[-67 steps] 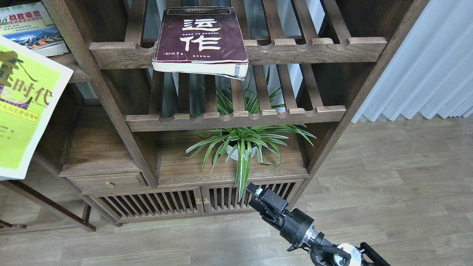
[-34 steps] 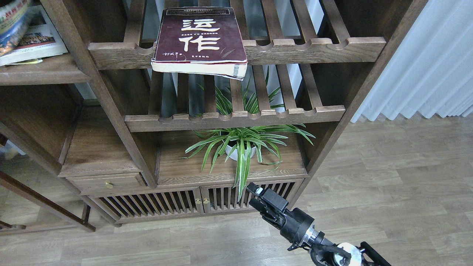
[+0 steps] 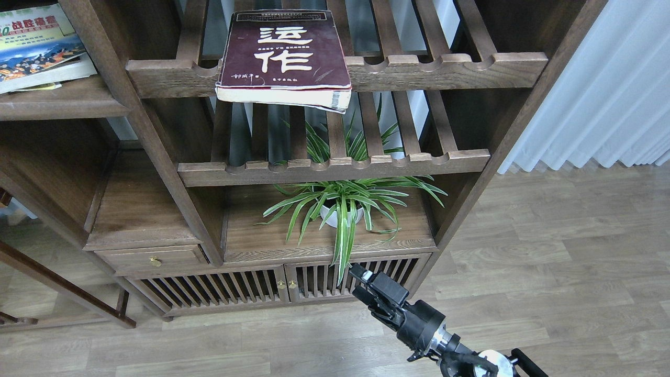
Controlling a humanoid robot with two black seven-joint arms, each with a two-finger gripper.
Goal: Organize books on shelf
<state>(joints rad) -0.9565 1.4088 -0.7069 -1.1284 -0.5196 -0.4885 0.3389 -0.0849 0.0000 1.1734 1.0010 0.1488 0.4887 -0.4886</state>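
On top rack: thick maroon paperback book (image 3: 285, 55), heavy, floppy; grab overhanging front edge.
At 5 o'clock: right gripper (image 3: 366, 278), fingers' state unclear.

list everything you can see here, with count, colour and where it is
maroon book: 1, maroon with white characters, flat on the upper slatted rack, front edge overhanging
colourful books: a stack, exact count unclear, on the shelf at top left
slatted racks: 2, dark brown, centre of the bookcase
potted plant: 1, green striped leaves, white pot, under the lower rack
drawer: 1, brown, brass knob, lower left
slatted doors: 2, brown, at the bottom
curtain: white, right
floor: grey-brown wood planks
right gripper: 1, black, low centre, holding nothing
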